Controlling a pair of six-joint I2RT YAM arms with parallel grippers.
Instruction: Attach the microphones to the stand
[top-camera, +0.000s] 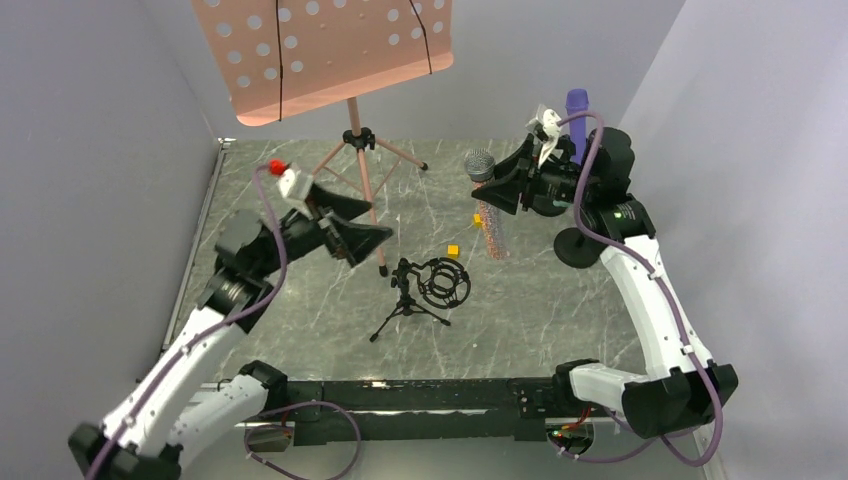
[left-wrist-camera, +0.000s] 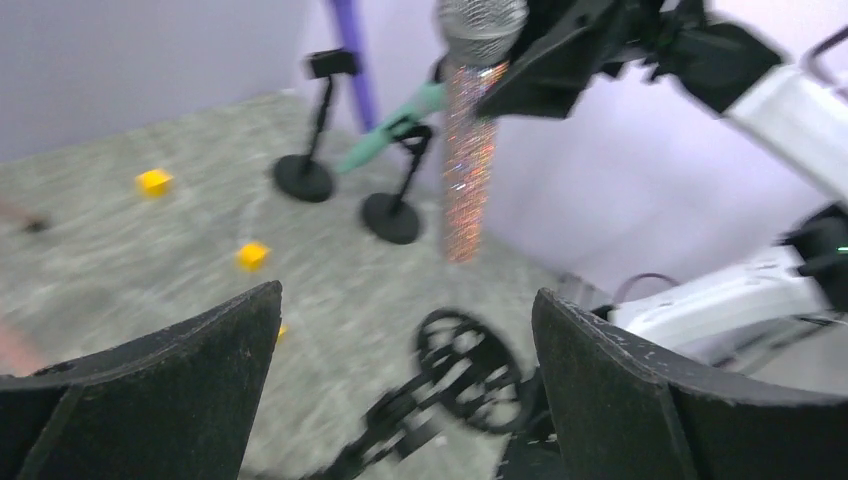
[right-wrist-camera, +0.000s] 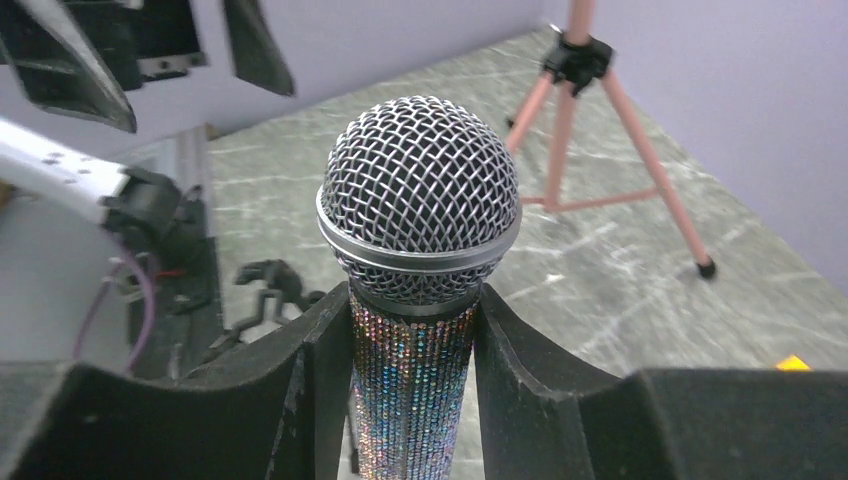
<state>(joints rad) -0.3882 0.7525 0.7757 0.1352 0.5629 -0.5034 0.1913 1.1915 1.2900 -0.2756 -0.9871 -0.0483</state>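
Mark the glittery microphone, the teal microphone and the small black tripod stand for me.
glittery microphone (right-wrist-camera: 420, 190): right wrist view, on the mesh head.
teal microphone (left-wrist-camera: 392, 122): left wrist view, on the mid-body.
black tripod stand (top-camera: 405, 284): top view, on the upright post.

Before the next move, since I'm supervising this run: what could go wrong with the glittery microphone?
1. The right gripper holds the glittery microphone only just under its mesh head, so the long body hangs free and might swing or miss the ring.
2. The small tripod stand is unheld, with the left gripper open and off it. A push from the microphone could probably tip it.
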